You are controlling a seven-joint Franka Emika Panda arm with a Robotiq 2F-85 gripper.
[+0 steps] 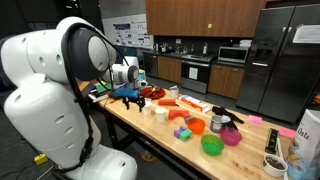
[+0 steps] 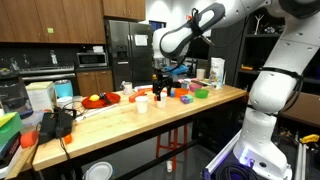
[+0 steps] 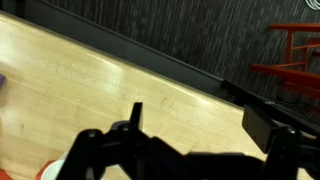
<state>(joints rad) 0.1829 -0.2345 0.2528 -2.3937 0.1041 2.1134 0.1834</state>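
I am hovering my end effector (image 2: 160, 90) low over the wooden surface (image 2: 110, 118), near the middle of its length in an exterior view. In the wrist view the end effector (image 3: 200, 135) is showing two dark fingers (image 3: 135, 118) standing wide apart, and I am seeing only bare wood between them; I am gripping nothing. The fingertips are showing partway up that view, but I cannot tell whether they are touching the wood. The nearest thing is the white cup (image 2: 142, 104), which is standing upright on the surface just beside the end effector and apart from it. The red plate (image 2: 97, 101) is lying farther along, beyond the cup, with something yellow on it. On the opposite side of the end effector the green bowl (image 2: 201, 93) is sitting near the end of the surface, beside an orange bowl and a pink bowl. In an exterior view the end effector (image 1: 128, 97) is hanging close to the red plate (image 1: 152, 92). A red frame (image 3: 298, 55) is showing at the upper right of the wrist view.
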